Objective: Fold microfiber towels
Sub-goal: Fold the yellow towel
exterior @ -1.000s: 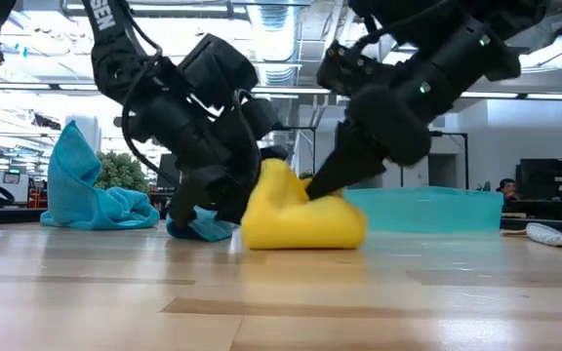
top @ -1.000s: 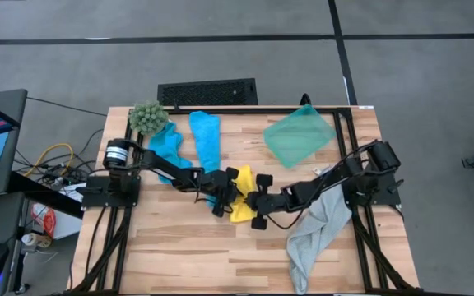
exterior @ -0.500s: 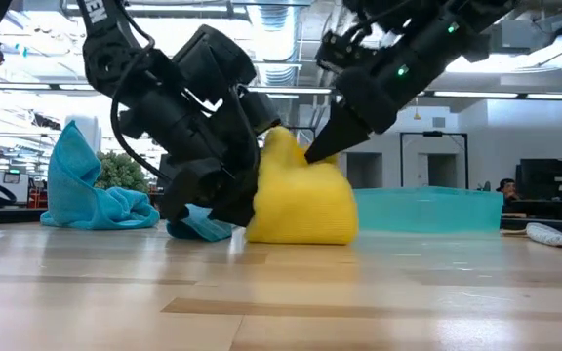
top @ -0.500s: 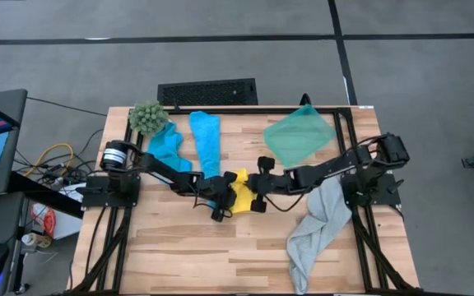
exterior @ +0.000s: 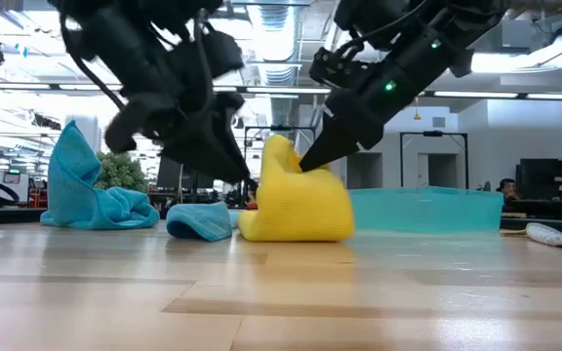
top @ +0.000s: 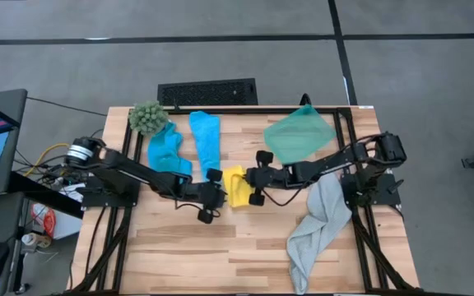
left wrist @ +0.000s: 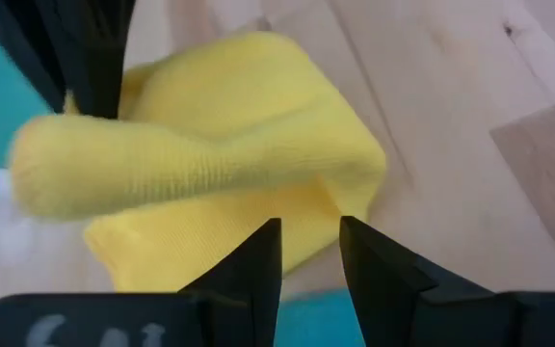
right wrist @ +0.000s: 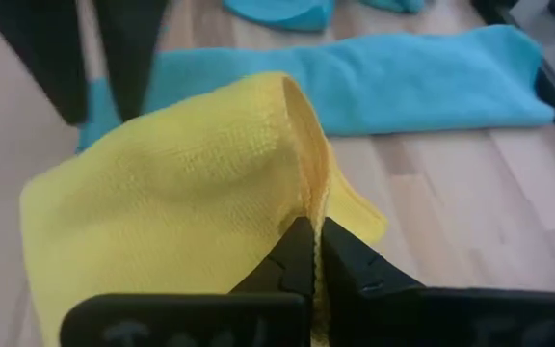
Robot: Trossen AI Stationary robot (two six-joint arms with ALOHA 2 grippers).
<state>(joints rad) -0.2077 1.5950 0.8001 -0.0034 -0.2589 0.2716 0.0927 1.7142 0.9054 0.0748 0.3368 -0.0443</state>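
Yellow towel (top: 237, 188) sits bunched at centre frame on the counter (top: 188, 247), one edge lifted. Right end effector (top: 251, 180) is clamped on that raised edge, fingers pinched together. Left end effector (top: 214, 196) sits just left of the towel, fingers (left wrist: 258, 260) slightly parted, gripping nothing. Two blue towels (top: 167, 150) (top: 206, 138) lie upper left of centre. Grey towel (top: 315, 226) trails toward lower right. Green bin (top: 299, 136) is upper right; fuzzy plant (top: 147, 117) upper left.

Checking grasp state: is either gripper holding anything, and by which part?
The right gripper pinches the yellow towel by its raised edge. The left gripper holds nothing, its fingers slightly apart beside the towel.
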